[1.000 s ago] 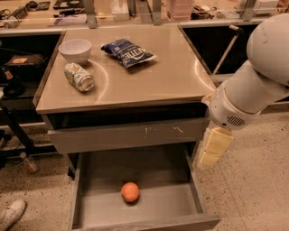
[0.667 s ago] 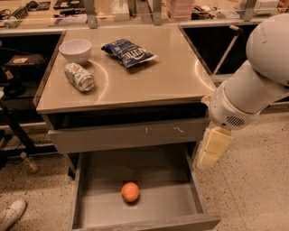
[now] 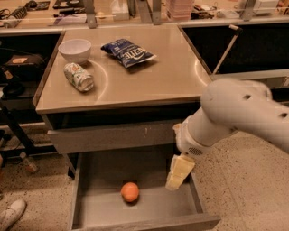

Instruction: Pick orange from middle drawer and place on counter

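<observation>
The orange [image 3: 130,192] lies on the floor of the open middle drawer [image 3: 90,210], left of its middle. My gripper [image 3: 179,172] hangs at the drawer's right side, above its floor and to the right of the orange, apart from it. The white arm reaches in from the right. The counter [image 3: 153,74] is the tan cabinet top above the drawers.
On the counter stand a white bowl [image 3: 75,49], a can lying on its side [image 3: 79,77] and a blue chip bag [image 3: 128,52]. A shut drawer front [image 3: 113,136] sits above the open one. A cluttered bench [image 3: 135,9] runs along the back. A shoe [image 3: 11,214] shows at bottom left.
The arm and gripper have moved left and down, over the right part of the open drawer. The orange has not moved.
</observation>
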{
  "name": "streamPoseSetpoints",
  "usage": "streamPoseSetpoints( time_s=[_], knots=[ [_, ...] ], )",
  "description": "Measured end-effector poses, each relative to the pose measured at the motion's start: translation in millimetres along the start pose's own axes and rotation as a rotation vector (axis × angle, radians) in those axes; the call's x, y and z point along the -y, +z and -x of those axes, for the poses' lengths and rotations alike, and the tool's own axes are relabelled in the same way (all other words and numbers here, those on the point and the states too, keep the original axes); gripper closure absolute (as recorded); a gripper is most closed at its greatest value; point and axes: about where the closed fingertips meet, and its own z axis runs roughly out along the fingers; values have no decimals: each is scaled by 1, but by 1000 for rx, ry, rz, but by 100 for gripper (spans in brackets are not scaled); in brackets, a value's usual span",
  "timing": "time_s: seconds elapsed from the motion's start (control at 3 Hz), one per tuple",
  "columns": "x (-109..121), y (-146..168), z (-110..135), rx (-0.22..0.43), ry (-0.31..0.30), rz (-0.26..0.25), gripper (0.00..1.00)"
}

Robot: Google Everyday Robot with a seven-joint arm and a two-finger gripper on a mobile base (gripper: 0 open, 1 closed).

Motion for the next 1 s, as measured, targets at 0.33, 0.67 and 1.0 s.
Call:
streamPoseSetpoints(
  time_s=[0.33, 0.67, 1.0],
  knots=[
    [3, 59, 10, 54, 19, 12, 0],
    [3, 59, 10, 53, 19, 13, 0],
    [-1, 85, 12, 82, 35, 29, 0]
  ],
)
